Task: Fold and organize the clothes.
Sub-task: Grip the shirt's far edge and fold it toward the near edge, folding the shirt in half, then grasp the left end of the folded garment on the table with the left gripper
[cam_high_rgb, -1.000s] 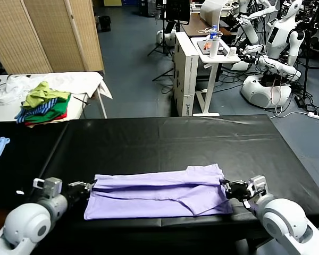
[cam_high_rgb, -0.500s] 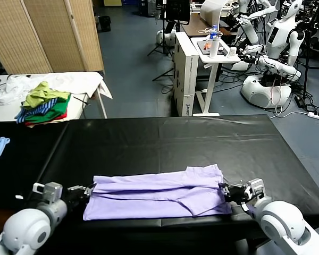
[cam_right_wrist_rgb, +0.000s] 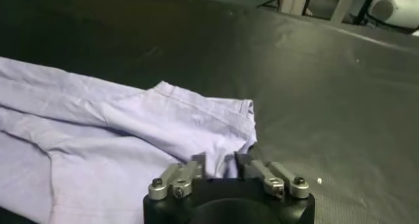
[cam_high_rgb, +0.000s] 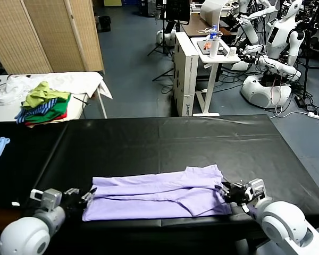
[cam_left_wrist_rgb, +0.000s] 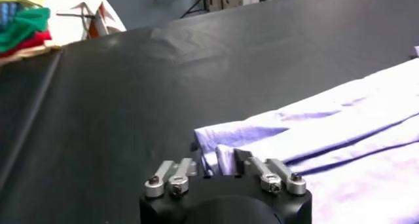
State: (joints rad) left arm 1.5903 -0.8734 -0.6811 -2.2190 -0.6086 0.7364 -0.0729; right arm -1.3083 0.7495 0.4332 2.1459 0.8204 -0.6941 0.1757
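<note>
The lavender T-shirt (cam_high_rgb: 158, 194) lies folded lengthwise into a long band on the near part of the black table (cam_high_rgb: 165, 141), stretched between the two grippers. The left gripper (cam_high_rgb: 84, 197) sits at the band's left end, its fingers (cam_left_wrist_rgb: 243, 161) spread, with the cloth's folded corner lying just ahead of them and apparently between them, not pinched. The right gripper (cam_high_rgb: 224, 192) is at the opposite end, its fingers (cam_right_wrist_rgb: 245, 164) likewise spread and touching the sleeve edge there without clamping it. The main risk, as I judge it, is drag: thin soft fabric can cling to a fingertip, so if either arm pulls away low, that end may lift or slide and undo the fold, especially at the right, where the sleeve layer lies loose and rumpled. The band's near edge also lies close to the table's front edge, so a tug toward the robot could drop it over.
</note>
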